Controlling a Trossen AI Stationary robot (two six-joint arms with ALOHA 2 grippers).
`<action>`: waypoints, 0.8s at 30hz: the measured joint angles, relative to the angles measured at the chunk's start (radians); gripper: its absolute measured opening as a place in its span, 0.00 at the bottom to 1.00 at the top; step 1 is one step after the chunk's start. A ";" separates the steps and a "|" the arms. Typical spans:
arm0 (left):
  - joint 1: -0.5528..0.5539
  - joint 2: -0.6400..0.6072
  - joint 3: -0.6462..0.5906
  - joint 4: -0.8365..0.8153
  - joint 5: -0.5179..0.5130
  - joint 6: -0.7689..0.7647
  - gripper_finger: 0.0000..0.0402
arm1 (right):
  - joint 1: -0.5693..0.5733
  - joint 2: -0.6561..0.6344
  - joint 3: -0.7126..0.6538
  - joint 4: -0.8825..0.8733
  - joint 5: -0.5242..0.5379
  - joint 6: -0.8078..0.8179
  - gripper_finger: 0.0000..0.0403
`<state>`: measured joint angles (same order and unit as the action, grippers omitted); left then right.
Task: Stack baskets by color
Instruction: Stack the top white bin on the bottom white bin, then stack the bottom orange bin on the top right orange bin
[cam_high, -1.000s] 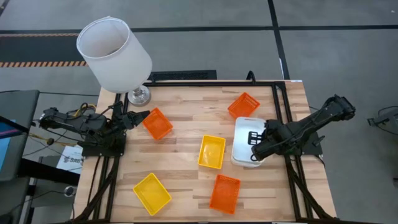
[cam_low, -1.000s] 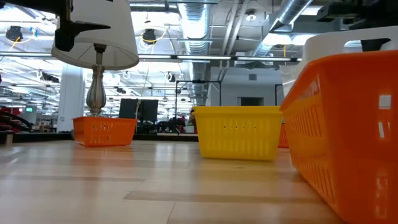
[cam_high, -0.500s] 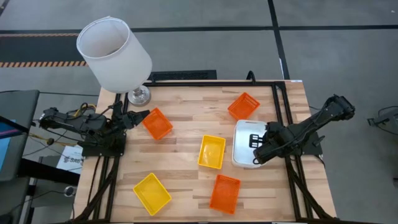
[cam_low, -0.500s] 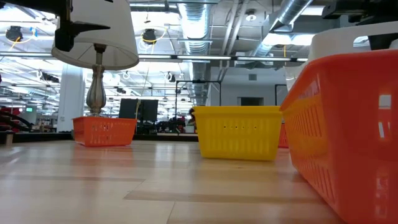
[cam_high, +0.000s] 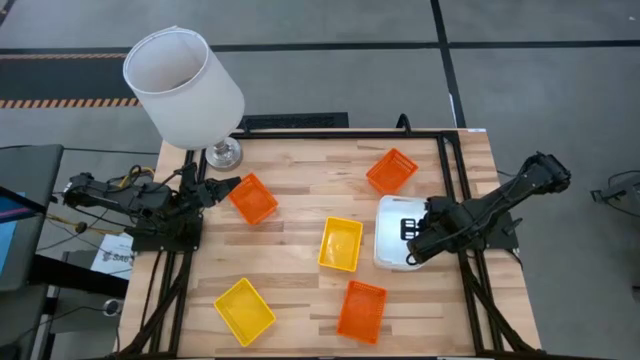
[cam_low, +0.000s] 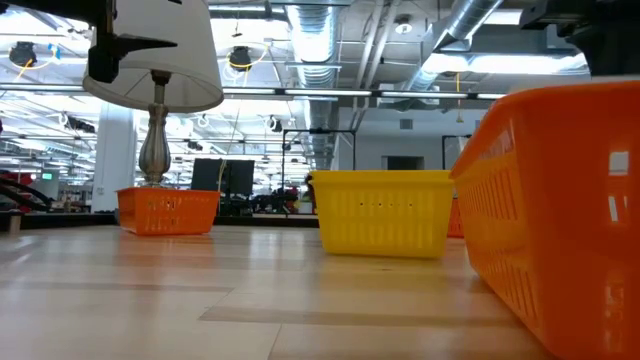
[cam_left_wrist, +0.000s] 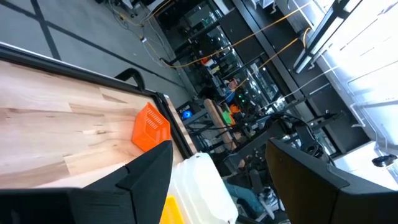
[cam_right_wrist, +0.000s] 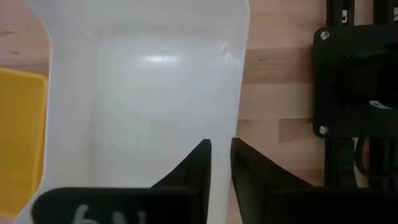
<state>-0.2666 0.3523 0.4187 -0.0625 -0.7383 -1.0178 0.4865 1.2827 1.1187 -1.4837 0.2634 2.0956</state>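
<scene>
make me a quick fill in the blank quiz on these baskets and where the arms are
The right hand is at the rim of the ____ basket.
Loose on the table lie two yellow baskets and ____ orange ones.
The lamp stands at the table's far ____ corner in the high view.
The left hand waits beside an ____ basket.

Missing words: white; three; left; orange

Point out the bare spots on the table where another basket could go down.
Bare wood lies between the lamp base and the far orange basket, and between the left orange basket and the near yellow basket. The right side is crowded: white basket, middle yellow basket, right gripper.
</scene>
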 joint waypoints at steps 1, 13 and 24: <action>0.000 0.000 0.000 0.000 0.000 0.001 0.61 | -0.002 0.000 0.000 0.000 0.000 -0.003 0.23; 0.000 0.000 0.000 0.000 -0.007 -0.011 0.61 | -0.098 -0.078 0.000 -0.023 0.011 -0.166 0.40; 0.000 0.000 0.000 0.004 0.000 -0.052 0.61 | -0.460 -0.270 0.000 0.174 0.106 -0.640 0.44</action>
<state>-0.2665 0.3527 0.4187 -0.0588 -0.7382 -1.0697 0.0262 1.0127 1.1191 -1.3097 0.3696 1.4557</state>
